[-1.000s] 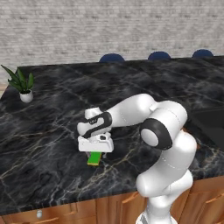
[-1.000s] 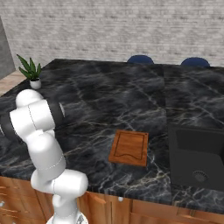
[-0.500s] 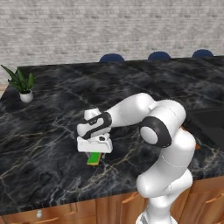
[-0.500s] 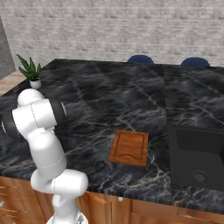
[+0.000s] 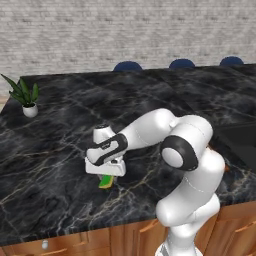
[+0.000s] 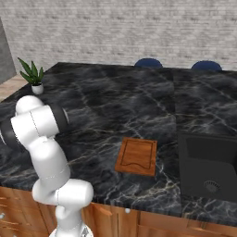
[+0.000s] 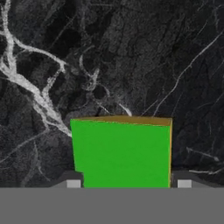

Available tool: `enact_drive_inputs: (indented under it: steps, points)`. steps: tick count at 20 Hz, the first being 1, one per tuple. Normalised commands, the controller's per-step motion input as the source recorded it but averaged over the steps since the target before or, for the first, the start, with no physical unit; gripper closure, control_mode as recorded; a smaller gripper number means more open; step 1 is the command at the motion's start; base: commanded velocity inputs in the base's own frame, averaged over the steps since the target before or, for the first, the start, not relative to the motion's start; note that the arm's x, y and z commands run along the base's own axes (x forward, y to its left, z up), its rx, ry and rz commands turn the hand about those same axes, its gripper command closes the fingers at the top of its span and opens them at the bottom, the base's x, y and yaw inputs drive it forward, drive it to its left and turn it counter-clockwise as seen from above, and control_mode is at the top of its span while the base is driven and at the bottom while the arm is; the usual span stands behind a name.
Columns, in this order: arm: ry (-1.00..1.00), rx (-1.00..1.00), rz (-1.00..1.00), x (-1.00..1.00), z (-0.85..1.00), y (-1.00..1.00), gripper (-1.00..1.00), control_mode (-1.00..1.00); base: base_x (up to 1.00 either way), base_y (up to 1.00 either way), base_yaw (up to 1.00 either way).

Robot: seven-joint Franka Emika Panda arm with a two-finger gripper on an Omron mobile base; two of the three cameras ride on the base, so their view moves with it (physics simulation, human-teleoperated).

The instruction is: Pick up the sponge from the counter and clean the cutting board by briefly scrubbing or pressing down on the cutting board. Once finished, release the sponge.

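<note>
The green sponge (image 7: 121, 153), its thin yellow layer along the top and right edges, lies on the black marble counter (image 7: 131, 52). My gripper (image 7: 128, 183) stands straight over it, one fingertip pressed against each side of the block, shut on it. From the left base view the hand hangs low over the counter (image 5: 60, 150) with the gripper (image 5: 106, 175) pointing down and the sponge (image 5: 106, 181) peeking out green beneath it. The reddish-brown cutting board (image 6: 136, 156) lies flat near the counter's front edge, well to the right of the arm.
A dark sink (image 6: 208, 166) is set into the counter right of the board. A small potted plant (image 5: 27, 95) stands at the far left corner. Blue chair backs (image 5: 127, 65) line the far edge in front of a brick wall.
The hand has stayed over the sponge, sinking only slightly. The board and the rest of the scene are unchanged.
</note>
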Motion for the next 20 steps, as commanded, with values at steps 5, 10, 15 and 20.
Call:
enact_drive_inputs:
  steps: [5,10,15,20]
  points:
    - [-0.21,0.00,0.04,0.00,-0.32,0.03,1.00,-1.00,0.00,0.00,0.00]
    - [-0.24,0.00,0.05,0.00,-0.15,0.00,1.00,-1.00,0.00,0.00,0.00]
    - [-0.21,0.00,0.02,-0.01,0.26,-0.01,1.00,-1.00,0.00,0.00,0.00]
    - [-0.02,0.01,0.00,0.05,0.43,-0.05,1.00,-1.00,0.00,0.00,0.00]
